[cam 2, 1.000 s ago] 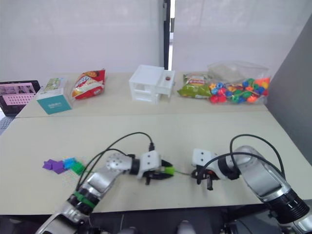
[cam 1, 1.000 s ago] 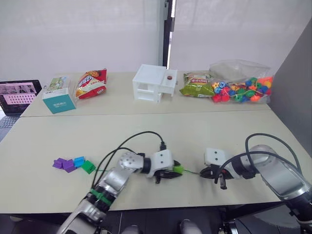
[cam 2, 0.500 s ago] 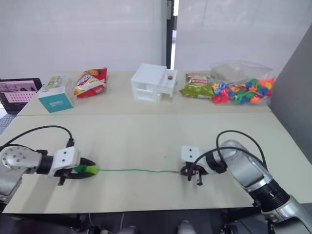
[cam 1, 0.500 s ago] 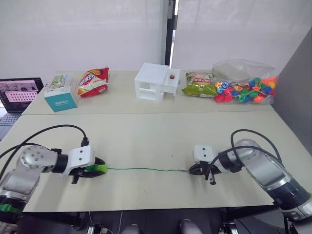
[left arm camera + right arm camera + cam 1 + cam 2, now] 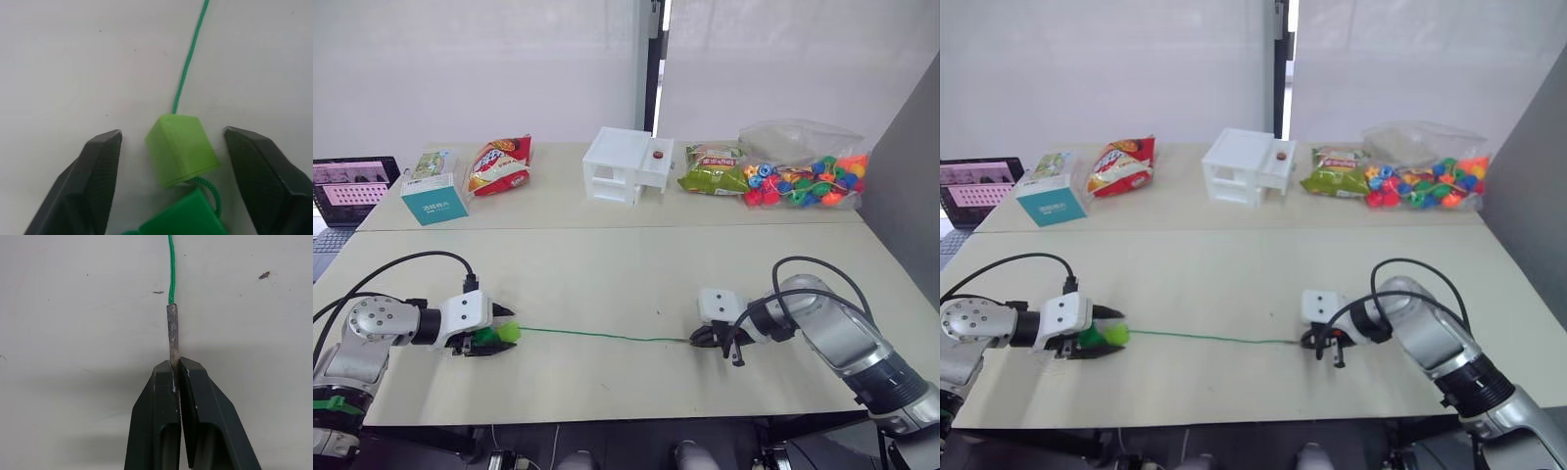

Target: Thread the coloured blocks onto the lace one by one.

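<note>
1. The lace (image 5: 597,334) is a thin, twisted bright green cord lying nearly straight across the front of the table (image 5: 636,264), running from about 9 o'clock to 3 o'clock between the two grippers.
2. Its stiff end is a slim grey metallic tip (image 5: 172,330), dull and slightly scuffed, joined to the green cord at its far end.
3. The right gripper (image 5: 176,369) has its two black fingers pressed together on the near end of that tip, pinching it just above the table.
4. The light green block (image 5: 181,148) is a small matte plastic cube with softly rounded edges; the cord enters its far face and comes out at the near side.
5. Just in front of it, touching or nearly so, sits the dark green block (image 5: 183,218), a deeper green cube that is cut off by the frame edge.
6. The left gripper (image 5: 183,161) is spread wide, its blunt black fingers (image 5: 100,161) standing either side of the light green block without touching it.
7. The table is smooth, pale cream, with a few tiny dark specks.
</note>
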Controlling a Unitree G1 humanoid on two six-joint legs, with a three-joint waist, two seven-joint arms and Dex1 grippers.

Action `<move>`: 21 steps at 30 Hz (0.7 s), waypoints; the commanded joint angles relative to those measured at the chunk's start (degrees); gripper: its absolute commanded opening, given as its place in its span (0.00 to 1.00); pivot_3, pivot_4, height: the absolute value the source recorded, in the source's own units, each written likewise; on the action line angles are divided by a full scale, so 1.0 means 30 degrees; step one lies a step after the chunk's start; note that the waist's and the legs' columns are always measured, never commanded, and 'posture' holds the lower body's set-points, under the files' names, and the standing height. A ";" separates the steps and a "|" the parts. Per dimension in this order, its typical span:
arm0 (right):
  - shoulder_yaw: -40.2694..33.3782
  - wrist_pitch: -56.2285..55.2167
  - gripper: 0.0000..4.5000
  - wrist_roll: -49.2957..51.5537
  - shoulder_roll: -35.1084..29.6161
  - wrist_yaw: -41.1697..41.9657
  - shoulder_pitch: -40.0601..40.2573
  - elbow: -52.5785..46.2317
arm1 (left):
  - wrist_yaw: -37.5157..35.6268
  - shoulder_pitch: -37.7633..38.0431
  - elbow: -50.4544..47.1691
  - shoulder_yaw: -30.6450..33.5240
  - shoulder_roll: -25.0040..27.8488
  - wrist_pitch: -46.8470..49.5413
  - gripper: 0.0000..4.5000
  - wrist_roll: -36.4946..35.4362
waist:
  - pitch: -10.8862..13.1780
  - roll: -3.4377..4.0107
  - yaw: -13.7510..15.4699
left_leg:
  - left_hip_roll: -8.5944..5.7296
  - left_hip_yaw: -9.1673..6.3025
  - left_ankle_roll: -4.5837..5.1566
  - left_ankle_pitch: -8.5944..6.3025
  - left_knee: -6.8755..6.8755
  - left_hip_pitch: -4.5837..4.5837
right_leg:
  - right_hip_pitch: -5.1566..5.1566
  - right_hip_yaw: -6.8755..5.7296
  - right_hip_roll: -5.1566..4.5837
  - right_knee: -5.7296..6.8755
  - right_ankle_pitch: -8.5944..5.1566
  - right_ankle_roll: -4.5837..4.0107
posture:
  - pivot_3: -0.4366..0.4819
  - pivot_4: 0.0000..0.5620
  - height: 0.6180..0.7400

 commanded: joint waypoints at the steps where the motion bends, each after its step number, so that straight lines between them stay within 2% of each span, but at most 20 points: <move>1: -0.0641 0.0156 0.00 0.0229 -0.0398 0.0124 0.0065 -0.0682 | -0.0906 -0.0669 -0.0788 0.0157 0.1141 0.1602 0.79 -0.0280 | 0.0003 -0.0004 -0.0001 | 0.0000 -0.0001 0.0004 -0.0002 -0.0002 -0.0001 | -0.0003 -0.0001 0.0000 -0.0001 0.0000 0.0000 | 0.48 0.27 1.00; 4: -0.0703 0.0575 0.00 0.0386 -0.0391 -0.0052 0.0253 -0.1041 | -0.1314 -0.2288 -0.1283 -0.0486 0.1242 0.3432 0.79 -0.0048 | 0.0006 -0.0008 0.0108 | -0.0002 -0.0003 0.0003 -0.0002 0.0002 -0.0003 | 0.0007 -0.0004 0.0000 -0.0005 -0.0001 0.0002 | 0.48 0.27 1.00; 10: -0.0905 0.1264 0.00 0.0609 -0.0359 -0.0476 0.1118 -0.1940 | -0.1514 -0.4873 -0.2639 -0.2907 0.1387 0.8081 0.79 0.2066 | 0.0008 -0.0013 -0.0031 | -0.0010 -0.0006 0.0006 -0.0003 0.0014 -0.0010 | 0.0017 -0.0009 0.0000 0.0035 -0.0001 0.0004 | 0.48 0.27 1.00; 16: -0.1099 0.1371 0.00 0.0481 -0.0568 -0.0603 0.1385 -0.2042 | -0.1441 -0.4942 -0.4328 -0.5087 0.1861 1.0327 0.79 0.4262 | 0.0013 -0.0022 -0.0258 | -0.0006 -0.0014 0.0053 -0.0030 0.0011 -0.0006 | 0.0004 -0.0007 0.0007 0.0149 -0.0002 0.0005 | 0.48 0.27 1.00; 20: -0.1011 0.1392 0.00 0.0438 -0.0565 -0.0704 0.1361 -0.2031 | -0.1748 -0.4473 -0.5361 -0.5591 0.2077 1.0866 0.79 0.4642 | 0.0016 -0.0026 -0.0254 | -0.0007 -0.0017 0.0053 -0.0030 0.0018 -0.0003 | 0.0009 -0.0006 0.0006 0.0164 -0.0004 0.0007 | 0.48 0.27 1.00; 21: -0.0995 0.1394 0.00 0.0441 -0.0569 -0.0701 0.1372 -0.2051 | -0.1892 -0.4303 -0.5572 -0.5635 0.2187 1.1013 0.74 0.4640 | 0.0016 -0.0025 -0.0257 | -0.0006 -0.0018 0.0053 -0.0030 0.0019 -0.0002 | 0.0009 -0.0006 0.0006 0.0164 -0.0004 0.0007 | 0.48 0.27 1.00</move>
